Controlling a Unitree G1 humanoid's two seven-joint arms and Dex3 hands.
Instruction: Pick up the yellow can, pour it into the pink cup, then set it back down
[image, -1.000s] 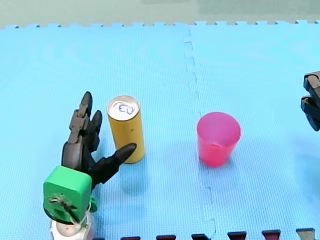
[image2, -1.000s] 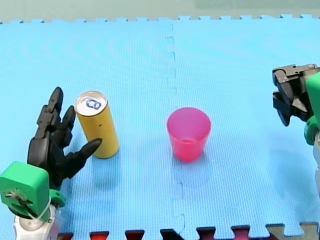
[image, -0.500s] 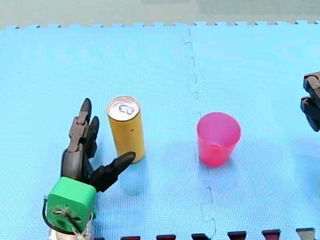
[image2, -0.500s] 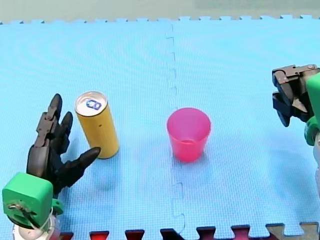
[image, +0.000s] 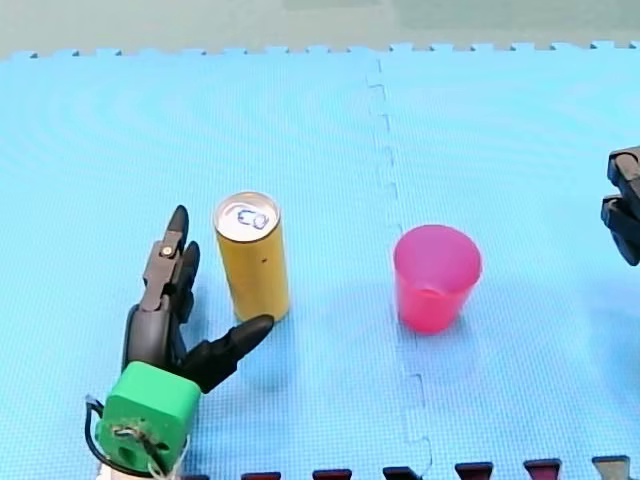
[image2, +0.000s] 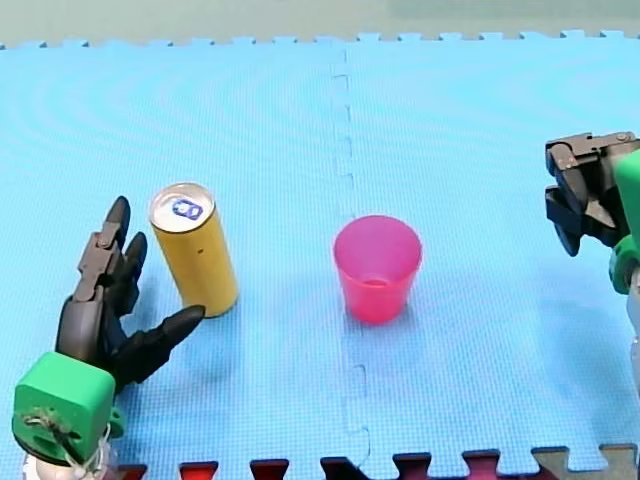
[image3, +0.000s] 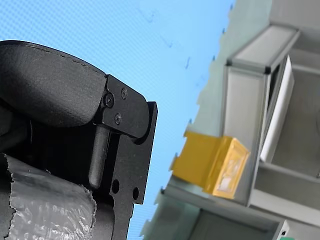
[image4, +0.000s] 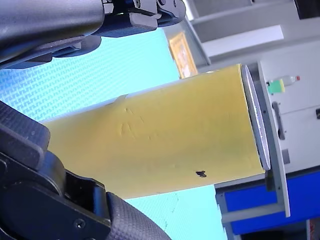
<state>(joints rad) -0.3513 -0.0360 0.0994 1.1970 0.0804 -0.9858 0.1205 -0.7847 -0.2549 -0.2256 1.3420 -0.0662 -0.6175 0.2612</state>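
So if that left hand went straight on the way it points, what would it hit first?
Probably the yellow can: the left hand has its thumb just short of the base; its other fingers would pass beside.

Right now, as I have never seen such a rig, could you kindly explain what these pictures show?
This is a humanoid robot with two three-finger hands. Two pictures look down from its head at a blue foam mat. The other two come from cameras at its wrists, very close up. On the mat stand an upright yellow can and, to its right, a pink cup. The left hand, open, is beside the can and holds nothing. The right hand is at the right edge.
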